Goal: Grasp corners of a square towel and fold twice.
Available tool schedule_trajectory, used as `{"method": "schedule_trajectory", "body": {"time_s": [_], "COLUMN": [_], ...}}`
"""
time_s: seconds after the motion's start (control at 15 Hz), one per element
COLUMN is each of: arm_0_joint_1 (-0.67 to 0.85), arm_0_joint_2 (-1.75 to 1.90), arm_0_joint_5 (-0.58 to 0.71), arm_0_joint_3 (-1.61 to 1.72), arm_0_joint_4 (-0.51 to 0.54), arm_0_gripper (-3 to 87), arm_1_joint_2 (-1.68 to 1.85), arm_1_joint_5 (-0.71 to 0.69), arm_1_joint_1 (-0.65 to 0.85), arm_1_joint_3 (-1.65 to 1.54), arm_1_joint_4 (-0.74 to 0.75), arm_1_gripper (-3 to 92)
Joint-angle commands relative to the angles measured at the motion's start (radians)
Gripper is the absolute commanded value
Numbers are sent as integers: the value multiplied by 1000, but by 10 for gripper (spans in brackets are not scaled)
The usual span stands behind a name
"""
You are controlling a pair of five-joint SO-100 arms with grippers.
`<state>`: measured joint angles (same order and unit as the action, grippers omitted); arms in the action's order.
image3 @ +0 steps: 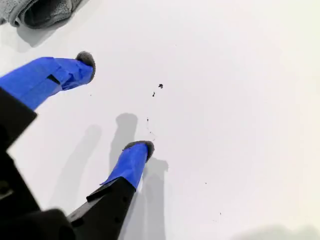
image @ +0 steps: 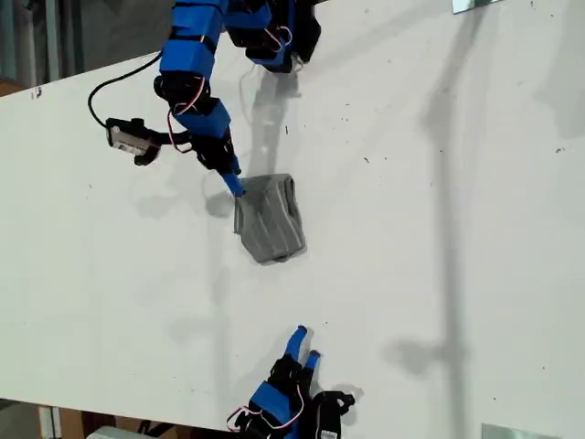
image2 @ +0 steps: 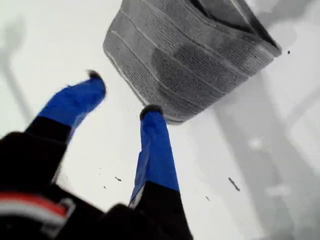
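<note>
The square towel (image: 269,219) lies folded into a small grey striped bundle near the middle of the white table (image: 439,274). In the first wrist view the towel (image2: 190,55) shows a rounded corner pointing at my first gripper (image2: 122,94), which is open and apart from it. In the exterior view my first gripper (image: 307,343) sits near the bottom edge, aimed at the towel. My second gripper (image: 236,187) is at the bundle's upper-left corner in the exterior view. It is open (image3: 114,102) with nothing between its fingers, and a towel edge (image3: 40,12) lies just beyond one fingertip.
The second arm's camera module (image: 128,137) and black cable (image: 114,84) hang over the table at the exterior view's upper left. The table's front edge (image: 110,413) runs along the exterior view's bottom left. Long shadows cross the exterior view's right half.
</note>
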<state>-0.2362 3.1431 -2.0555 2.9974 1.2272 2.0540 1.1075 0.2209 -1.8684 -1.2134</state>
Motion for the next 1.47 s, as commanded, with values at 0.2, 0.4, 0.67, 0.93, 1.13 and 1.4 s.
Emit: {"method": "schedule_trajectory", "body": {"time_s": [0.2, 0.4, 0.67, 0.93, 1.13, 1.4], "arm_0_joint_1": [20, 8, -6, -20, -21, -8], "arm_0_joint_2": [17, 18, 18, 23, 29, 34], "arm_0_joint_5": [15, 2, -8, -20, -23, -8], "arm_0_joint_3": [2, 2, 2, 9, -3, -3], "arm_0_joint_4": [5, 3, 2, -5, 6, 11], "arm_0_gripper": [294, 292, 291, 291, 290, 291], "arm_1_joint_2": [-21, -331, -670, -792, -641, -669], "arm_1_joint_5": [14, -28, 23, 109, 37, 58], "arm_1_joint_1": [-74, -106, -97, -143, -74, -120], "arm_1_joint_3": [-84, 232, 293, 339, 414, 399], "arm_1_joint_4": [184, 138, 275, 301, 130, 132], "arm_1_gripper": [178, 204, 197, 176, 178, 186]}}
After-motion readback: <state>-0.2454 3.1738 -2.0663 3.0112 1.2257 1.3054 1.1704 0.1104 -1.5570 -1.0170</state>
